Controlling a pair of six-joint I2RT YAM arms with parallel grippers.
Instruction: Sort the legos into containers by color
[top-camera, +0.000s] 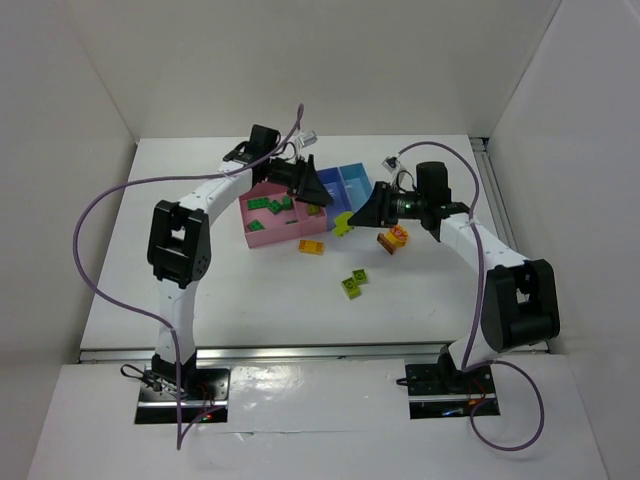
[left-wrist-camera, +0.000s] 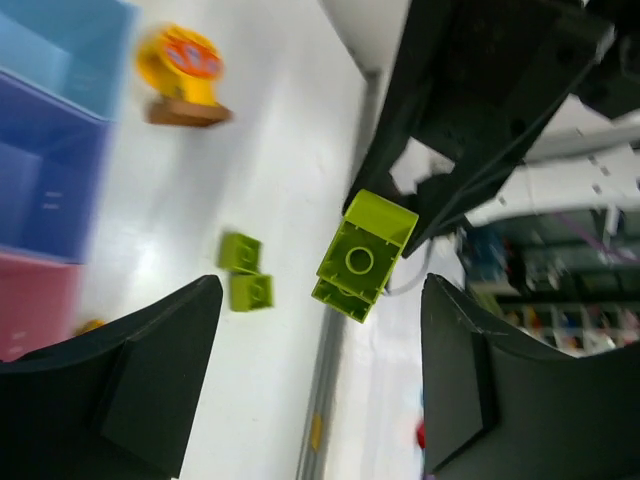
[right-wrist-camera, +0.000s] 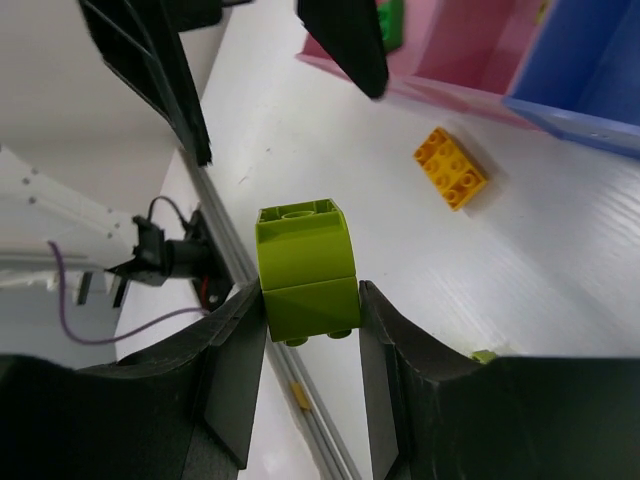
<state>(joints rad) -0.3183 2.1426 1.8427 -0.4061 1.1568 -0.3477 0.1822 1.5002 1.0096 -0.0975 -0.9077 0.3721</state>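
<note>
So, the left gripper (top-camera: 312, 192) is held nearly level, jaws wide with nothing in them, and the pink bin (top-camera: 258, 236) is right under it. Just off its fingertips, the lime-green lego (right-wrist-camera: 303, 255) is pinched in the right gripper (right-wrist-camera: 310, 298), up off the table (top-camera: 200, 290). I'd guess it's hard, light, slick plastic, so squeezing the flat side walls beats grabbing the studs. The left arm (top-camera: 180, 245) reaches forward, elbow up. The right arm (top-camera: 515, 300) bends inward toward it.

Bins (top-camera: 352, 178) partly behind the left end effector (top-camera: 320, 197); orange-topped piece (left-wrist-camera: 180, 75) blurry in wrist view.
</note>
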